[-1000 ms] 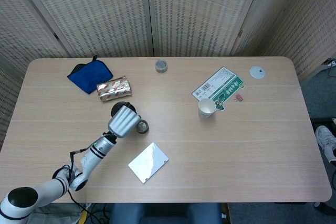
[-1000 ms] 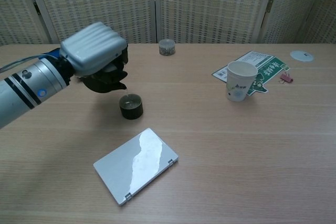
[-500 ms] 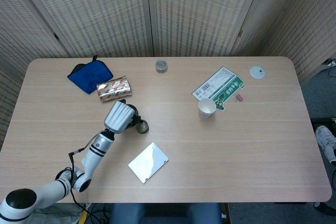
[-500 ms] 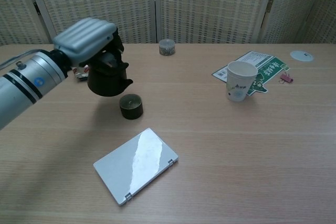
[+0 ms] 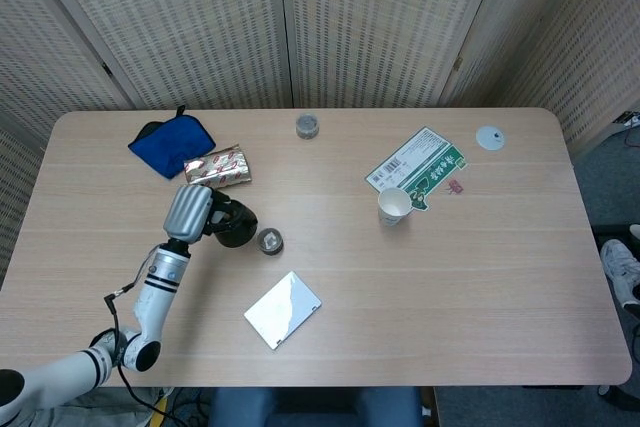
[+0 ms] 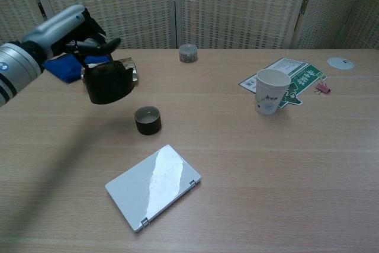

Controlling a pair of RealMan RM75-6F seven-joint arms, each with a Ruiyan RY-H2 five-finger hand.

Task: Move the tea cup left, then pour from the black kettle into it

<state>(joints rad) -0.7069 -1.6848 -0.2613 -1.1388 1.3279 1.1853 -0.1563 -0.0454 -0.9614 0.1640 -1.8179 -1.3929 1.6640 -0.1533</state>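
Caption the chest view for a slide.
Left hand holds the black kettle above the table, left of the tea cup.

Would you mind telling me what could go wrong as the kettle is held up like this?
The left robot hand holds the black kettle above the table, close to the foil packet and blue cloth; lowering it there could knock the tea cup. Swinging it right could clip the tea cup and spill it.
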